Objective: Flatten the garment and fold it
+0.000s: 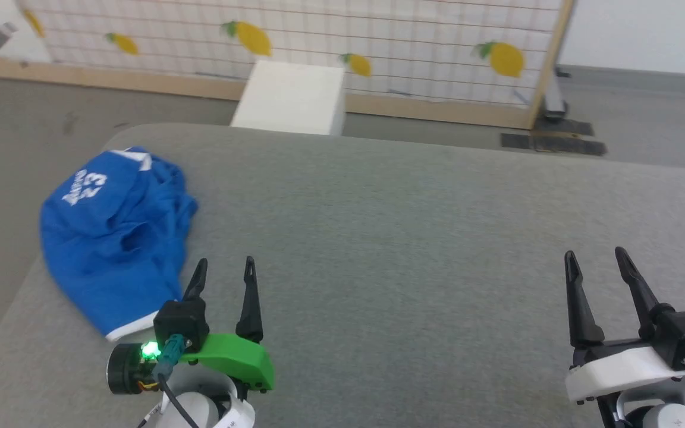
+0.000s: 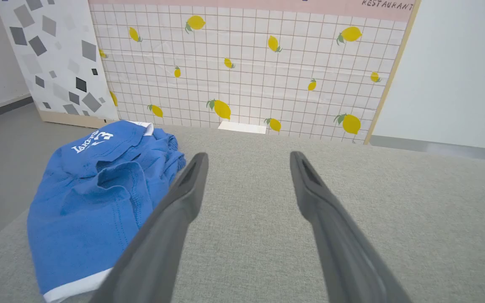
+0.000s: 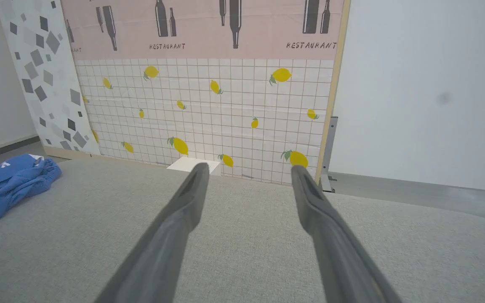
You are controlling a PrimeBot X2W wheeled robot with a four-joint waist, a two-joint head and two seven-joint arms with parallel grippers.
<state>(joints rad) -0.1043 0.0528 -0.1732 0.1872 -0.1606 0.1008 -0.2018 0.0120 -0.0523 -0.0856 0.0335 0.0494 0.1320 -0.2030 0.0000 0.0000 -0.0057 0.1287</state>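
Grey woven upholstery point(image 1: 414, 249) holds the crumpled royal-blue thin-fabric shorts point(image 1: 110, 238) at middle left, just beside the left gripper point(image 1: 225, 261), spread and empty like the right gripper point(image 1: 595, 252) at lower right; best pinch opposite edges and pull flat.

A grey, cloth-covered tabletop point(image 1: 426, 249) with rounded corners is seen in the head view. A pair of blue shorts point(image 1: 113, 244) is laid on it in a crumpled heap toward nine o'clock, close to the edge. White lettering and the number 23 are shown at the heap's far end, and a white hem is turned toward six o'clock.
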